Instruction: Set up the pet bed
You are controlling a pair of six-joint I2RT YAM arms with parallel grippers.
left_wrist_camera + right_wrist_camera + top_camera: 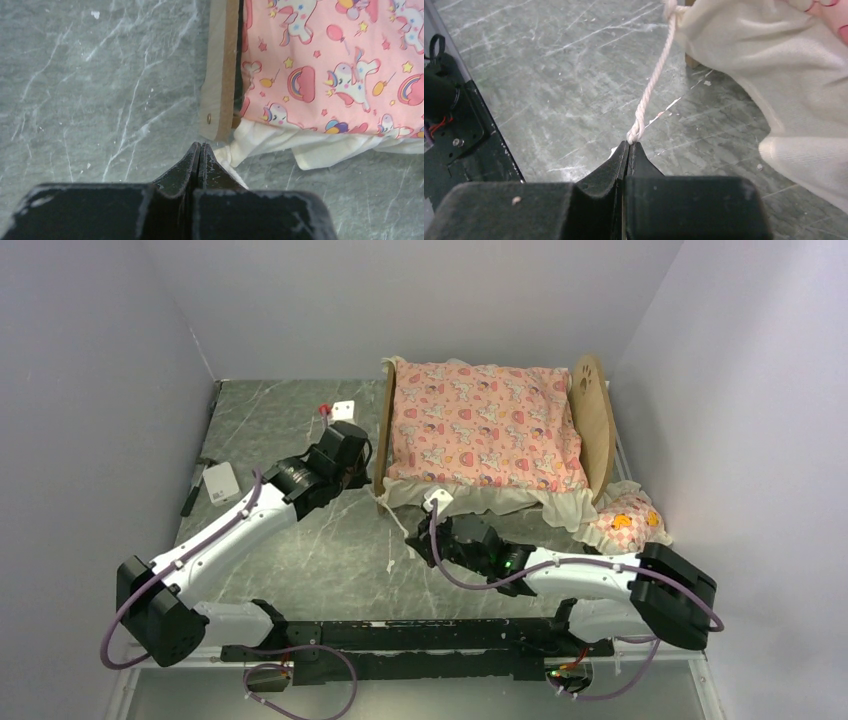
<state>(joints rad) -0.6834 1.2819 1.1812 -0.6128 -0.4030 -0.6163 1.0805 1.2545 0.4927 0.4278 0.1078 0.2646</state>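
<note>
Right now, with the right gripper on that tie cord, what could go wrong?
1. The right gripper pinches only the tip of the cord, so a pull could slip it free.
2. That cord is knotted to the mattress; tugging may skew it on the pet bed.
3. The shut left gripper sits by the footboard corner and could shove it.

1 pet bed (597, 425), light wood. 1 unicorn-print mattress (485, 425), cream ruffle. 1 small frilled pillow (625, 520). 1 twisted tie cord (651, 85). 2 robot arms: left arm (215, 535), right arm (585, 575). 1 white box (221, 482). 2 white square plates (343, 410). 1 black stick (190, 498). 1 marbled desk (320, 555).
</note>
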